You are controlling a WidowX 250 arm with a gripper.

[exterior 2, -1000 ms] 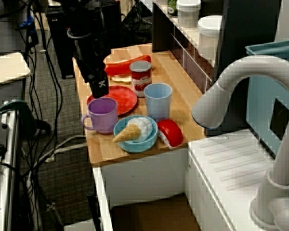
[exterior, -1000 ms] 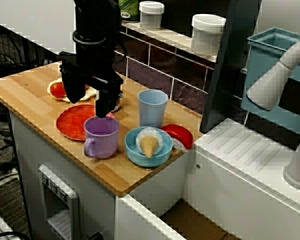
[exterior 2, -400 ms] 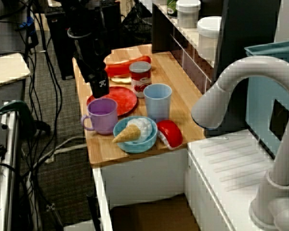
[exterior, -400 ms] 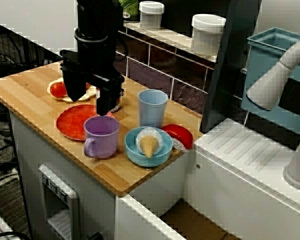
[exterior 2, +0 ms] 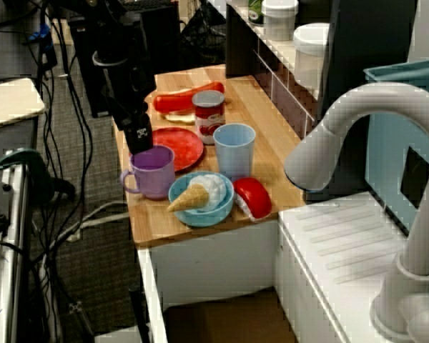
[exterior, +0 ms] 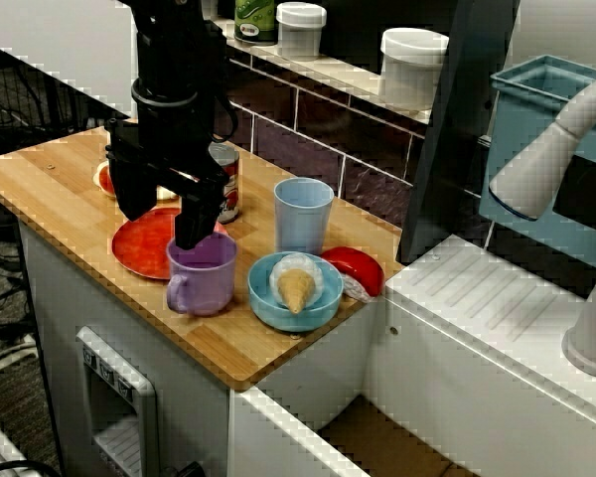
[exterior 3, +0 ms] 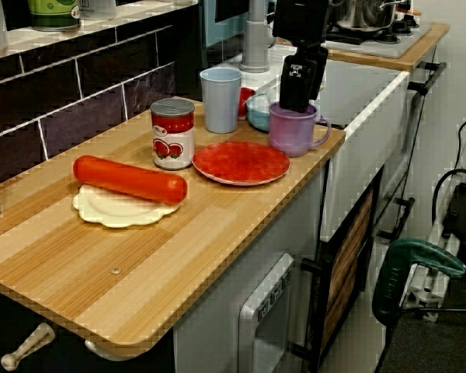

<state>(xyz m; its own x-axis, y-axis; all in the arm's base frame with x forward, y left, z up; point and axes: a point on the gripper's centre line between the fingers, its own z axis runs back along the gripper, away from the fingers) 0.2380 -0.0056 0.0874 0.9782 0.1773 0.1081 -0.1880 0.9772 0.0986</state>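
My black gripper [exterior: 162, 217] hangs open over the red plate [exterior: 142, 245], with nothing between its fingers. One finger tip [exterior: 189, 235] is right at the far rim of the purple mug [exterior: 201, 270]; I cannot tell whether it touches. From the sink end, the gripper [exterior 2: 139, 139] stands just above the mug [exterior 2: 152, 171], at the plate's [exterior 2: 177, 146] outer edge. From the far end of the counter, the gripper [exterior 3: 295, 93] shows right behind the mug [exterior 3: 293, 128]. A tomato can [exterior: 225, 181] stands behind the gripper.
A light blue cup [exterior: 303, 214] stands right of the can. A blue bowl [exterior: 295, 290] holding an ice cream cone and a red object [exterior: 356, 270] lie near the counter's right end. A long sausage [exterior 3: 130, 179] rests on a white plate [exterior 3: 124, 211]. Jars line the back shelf; a sink unit adjoins.
The gripper has shifted toward the counter's front edge and slightly down, away from the can, which now shows more. It stays open. No object has moved.
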